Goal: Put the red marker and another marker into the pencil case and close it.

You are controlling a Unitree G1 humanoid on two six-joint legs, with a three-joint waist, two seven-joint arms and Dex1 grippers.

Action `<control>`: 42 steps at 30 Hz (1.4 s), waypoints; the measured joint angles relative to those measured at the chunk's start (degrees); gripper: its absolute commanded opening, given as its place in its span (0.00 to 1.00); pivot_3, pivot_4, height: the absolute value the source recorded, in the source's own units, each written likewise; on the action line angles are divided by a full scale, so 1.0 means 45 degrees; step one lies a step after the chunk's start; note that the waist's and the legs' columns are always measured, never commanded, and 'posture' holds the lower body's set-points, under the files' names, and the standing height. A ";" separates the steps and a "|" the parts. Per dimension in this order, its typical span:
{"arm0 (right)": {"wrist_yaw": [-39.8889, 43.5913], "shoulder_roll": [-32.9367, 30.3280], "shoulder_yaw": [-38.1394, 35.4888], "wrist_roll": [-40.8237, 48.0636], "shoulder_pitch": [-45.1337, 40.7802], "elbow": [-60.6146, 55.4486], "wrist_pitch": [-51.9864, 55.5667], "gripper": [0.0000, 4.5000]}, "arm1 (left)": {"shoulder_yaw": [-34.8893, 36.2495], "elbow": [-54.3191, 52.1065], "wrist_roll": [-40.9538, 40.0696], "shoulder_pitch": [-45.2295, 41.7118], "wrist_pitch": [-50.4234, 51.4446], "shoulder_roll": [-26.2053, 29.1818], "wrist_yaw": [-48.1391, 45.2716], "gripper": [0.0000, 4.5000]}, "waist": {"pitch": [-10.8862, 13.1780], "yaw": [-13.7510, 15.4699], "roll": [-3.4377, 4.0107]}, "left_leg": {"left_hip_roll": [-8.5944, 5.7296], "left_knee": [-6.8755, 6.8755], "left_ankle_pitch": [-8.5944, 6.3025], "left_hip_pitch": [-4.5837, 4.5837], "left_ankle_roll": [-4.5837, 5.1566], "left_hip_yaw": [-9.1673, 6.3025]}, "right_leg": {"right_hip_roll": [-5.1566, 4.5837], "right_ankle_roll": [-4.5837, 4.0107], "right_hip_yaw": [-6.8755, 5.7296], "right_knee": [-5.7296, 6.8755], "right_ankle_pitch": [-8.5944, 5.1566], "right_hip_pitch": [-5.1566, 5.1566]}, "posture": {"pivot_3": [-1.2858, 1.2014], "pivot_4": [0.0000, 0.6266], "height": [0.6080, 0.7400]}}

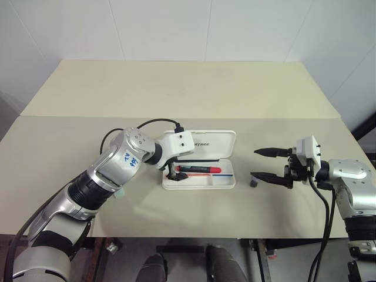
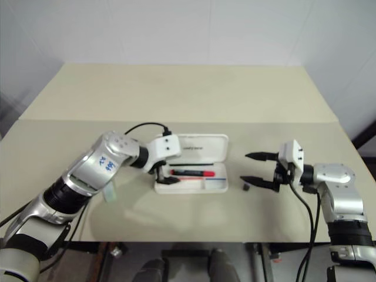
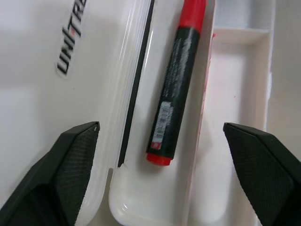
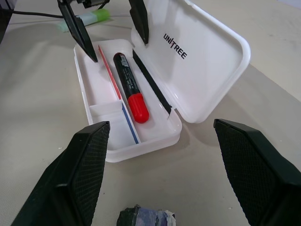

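Red marker (image 4: 129, 87) lying in the open pencil case (image 1: 200, 160) — lid back.

Left pincer (image 1: 172, 174) spread wide over the case's end, clear of the marker; right pincer (image 1: 271, 165) spread too, well apart on the tabletop (image 1: 176, 94); green highlighter (image 4: 87, 19) just beyond the case.

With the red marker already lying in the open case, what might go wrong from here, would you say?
The left hand stands open with a finger on each side of the red marker in the pencil case; withdrawing carelessly might drag the marker out or shift the case.
The green highlighter lies beyond that arm, so reaching for it may nudge it away.
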 measured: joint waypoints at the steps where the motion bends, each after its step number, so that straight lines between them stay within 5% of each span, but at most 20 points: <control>1: 0.0000 0.0000 0.0000 -0.0007 0.0000 0.0000 0.0000 1.00 | 0.0181 -0.0124 -0.0095 0.0109 -0.0166 -0.0094 0.0018 1.00 | 0.0000 0.0000 0.0000 | 0.0001 0.0000 0.0000 -0.0001 0.0000 0.0000 | 0.0000 0.0000 -0.0001 0.0000 0.0000 0.0000 | 0.52 0.24 1.00; 13: 0.0615 0.0027 0.0166 0.0024 -0.0132 0.0097 0.0100 1.00 | 0.4699 -0.2486 -0.1378 0.1013 0.1632 -0.0887 0.2477 1.00 | 0.0000 -0.0036 -0.0001 | 0.0002 0.0008 0.0000 0.0007 0.0000 0.0002 | -0.0001 0.0003 0.0000 0.0007 0.0003 0.0002 | 0.52 0.24 1.00; 22: 0.1472 0.0455 0.0866 -0.0248 -0.2066 0.2148 -0.0321 1.00 | 0.8190 -0.4878 -0.0504 0.1089 0.4680 -0.3955 0.7449 1.00 | 0.0001 -0.0032 -0.0003 | -0.0002 0.0025 0.0002 0.0010 -0.0004 0.0001 | -0.0004 0.0017 -0.0004 -0.0006 0.0017 0.0019 | 0.52 0.24 1.00; 32: 0.1974 0.1077 0.1659 -0.0627 -0.4376 0.5109 -0.1260 1.00 | 0.9134 -0.7209 0.1925 0.2904 0.5038 -0.6374 1.2370 1.00 | -0.0001 -0.0034 -0.0003 | -0.0001 0.0026 -0.0003 0.0012 -0.0035 0.0005 | -0.0003 0.0018 -0.0003 -0.0021 0.0033 0.0025 | 0.52 0.24 1.00; 36: 0.2021 0.1088 0.2187 -0.0603 -0.5182 0.6408 -0.1744 1.00 | 0.9637 -0.7678 0.3186 0.4167 0.5170 -0.8585 1.4509 1.00 | 0.0001 -0.0021 -0.0008 | -0.0003 0.0026 -0.0004 0.0001 -0.0035 0.0006 | -0.0005 0.0025 -0.0003 -0.0040 0.0039 0.0026 | 0.52 0.24 1.00; 42: 0.2058 0.1083 0.2741 -0.0366 -0.5511 0.7198 -0.2209 1.00 | 0.9313 -0.8305 0.3799 0.5413 0.5195 -1.0057 1.5570 1.00 | 0.0000 -0.0013 -0.0009 | -0.0006 0.0030 -0.0005 -0.0002 -0.0035 0.0012 | -0.0005 0.0029 -0.0001 -0.0053 0.0041 0.0031 | 0.52 0.24 1.00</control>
